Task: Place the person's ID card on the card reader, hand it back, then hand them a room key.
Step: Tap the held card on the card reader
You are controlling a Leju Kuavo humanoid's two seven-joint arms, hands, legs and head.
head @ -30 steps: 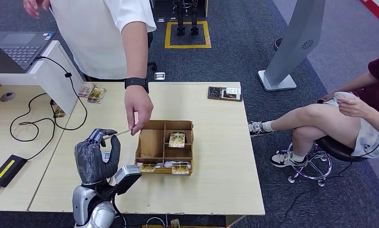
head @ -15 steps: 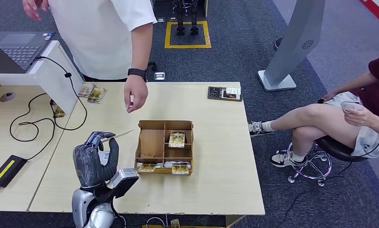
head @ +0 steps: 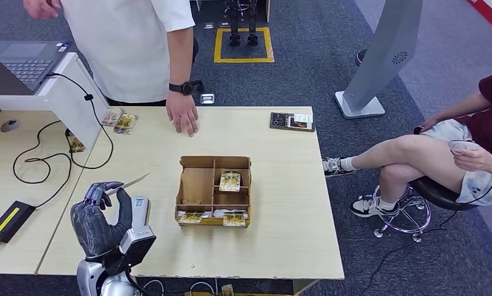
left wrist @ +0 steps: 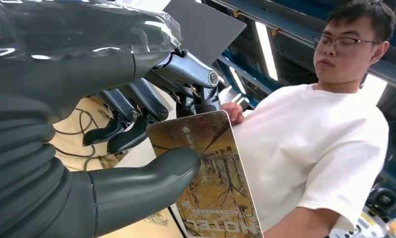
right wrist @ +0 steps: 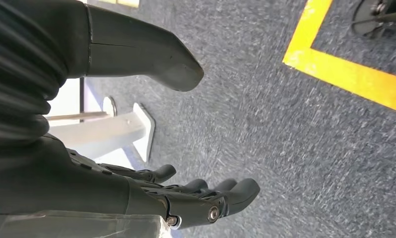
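Now the left hand (head: 98,219) pinched the hotel key card (head: 127,182) between thumb and fingers, just left of the wooden box (head: 214,190). The right hand (right wrist: 136,148) hung with fingers apart, holding nothing.

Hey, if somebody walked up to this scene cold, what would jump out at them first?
Probably the robot's left hand at the table's near left corner, pinching a card between thumb and fingers. Next, the person in the white shirt standing at the table's far side, one hand resting on the tabletop. Then the wooden tray mid-table, with cards lying in some of its compartments.
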